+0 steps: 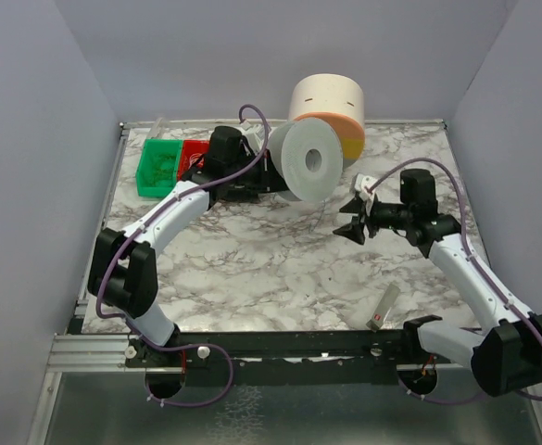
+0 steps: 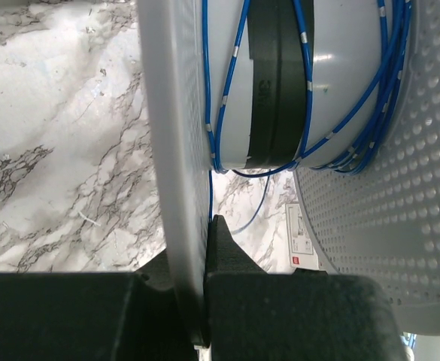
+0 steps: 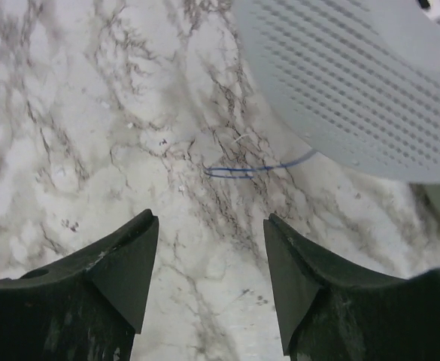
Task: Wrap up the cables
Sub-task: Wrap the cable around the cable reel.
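Note:
A large grey spool [image 1: 308,162] is held up in the air over the back of the marble table. The cable is a hair-thin wire that looks blue in the wrist views. It is wound in loose turns round the spool's core [image 2: 227,90]. My left gripper [image 2: 207,226] is shut on the spool's near flange [image 2: 171,113], at the spool's left side [image 1: 252,153]. A free end of the wire [image 3: 238,171] hangs in a narrow loop in the air below the perforated flange [image 3: 355,83]. My right gripper [image 3: 210,226] is open and empty just short of that loop, to the right of the spool [image 1: 354,218].
A green bin [image 1: 157,167] and a red bin [image 1: 193,153] stand at the back left. A cream and orange roll [image 1: 328,102] stands behind the spool. A small grey stick [image 1: 383,308] lies near the front right. A white label [image 2: 302,237] lies under the spool.

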Controlling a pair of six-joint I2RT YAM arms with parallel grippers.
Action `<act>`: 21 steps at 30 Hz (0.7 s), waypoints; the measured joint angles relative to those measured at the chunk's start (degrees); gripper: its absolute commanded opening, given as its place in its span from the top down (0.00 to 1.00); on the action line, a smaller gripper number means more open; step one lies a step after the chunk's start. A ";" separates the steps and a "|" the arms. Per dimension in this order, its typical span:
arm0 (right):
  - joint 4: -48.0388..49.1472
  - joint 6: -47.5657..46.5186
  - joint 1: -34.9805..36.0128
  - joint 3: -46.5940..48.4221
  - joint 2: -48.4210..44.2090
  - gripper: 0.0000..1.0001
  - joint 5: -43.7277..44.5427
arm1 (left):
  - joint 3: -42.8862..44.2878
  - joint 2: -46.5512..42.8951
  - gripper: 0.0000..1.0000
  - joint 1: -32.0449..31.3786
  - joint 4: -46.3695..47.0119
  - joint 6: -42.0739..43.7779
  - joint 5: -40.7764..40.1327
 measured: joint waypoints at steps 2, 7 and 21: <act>-2.71 -7.41 1.46 0.24 -1.60 0.37 -0.66 | 0.50 -0.02 1.00 0.09 -0.09 0.00 -0.11; -13.16 -33.24 5.05 3.02 -3.67 0.24 0.46 | 0.50 -0.02 1.00 0.35 -1.09 0.02 -1.09; -21.44 -63.36 28.13 4.79 4.28 0.24 24.44 | 0.70 0.98 1.00 0.46 -3.39 0.04 -2.82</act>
